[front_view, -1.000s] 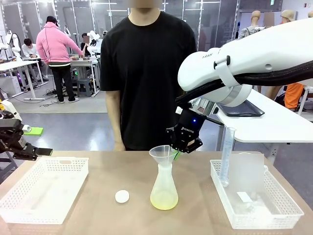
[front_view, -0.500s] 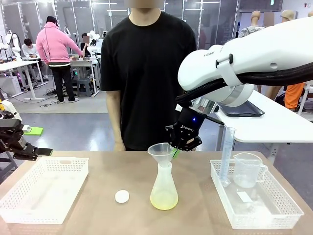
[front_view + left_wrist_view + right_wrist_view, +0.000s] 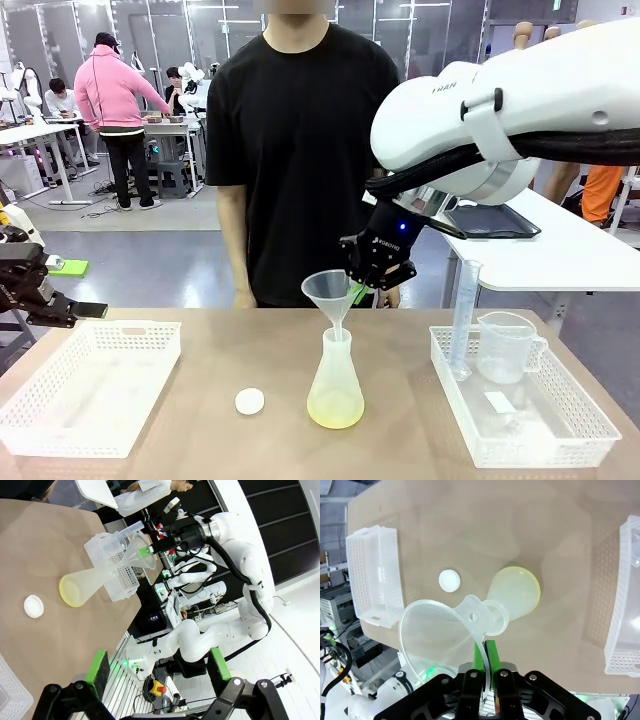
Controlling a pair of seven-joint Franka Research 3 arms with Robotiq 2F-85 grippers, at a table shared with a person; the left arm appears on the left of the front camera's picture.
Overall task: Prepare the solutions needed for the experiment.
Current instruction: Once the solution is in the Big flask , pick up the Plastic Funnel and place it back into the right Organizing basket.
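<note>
Clamped tight, the right claw (image 3: 358, 293) is pinching the rim of a clear plastic funnel (image 3: 330, 290), its two green fingers pressed together on the thin wall in the right wrist view (image 3: 485, 647). I am watching the right arm coming in high from its own side, the thick white forearm crossing above the table (image 3: 220, 450), the wrist bending down so that the claw is pointing down and towards the middle. The funnel is hanging tilted, its spout reaching down to the mouth of the flask (image 3: 336, 385) (whether the tip is inside the neck I cannot tell). The flask is standing upright near the middle of the table, and the yellow liquid (image 3: 335, 408) is sitting as a shallow, pale, cloudy layer in its bottom. A small white cap (image 3: 249, 401) is lying on the table beside the flask, apart from it.

I am seeing the left claw (image 3: 90, 311) waiting raised at the table's left edge, by the far corner of the left basket (image 3: 130, 327), its fingers spread wide apart with nothing between them (image 3: 159, 666). A tall cylinder (image 3: 463, 320) and a jug (image 3: 505, 345) are standing in the right basket (image 3: 540, 455). A person (image 3: 300, 150) is standing at the far side, arms hanging down.
</note>
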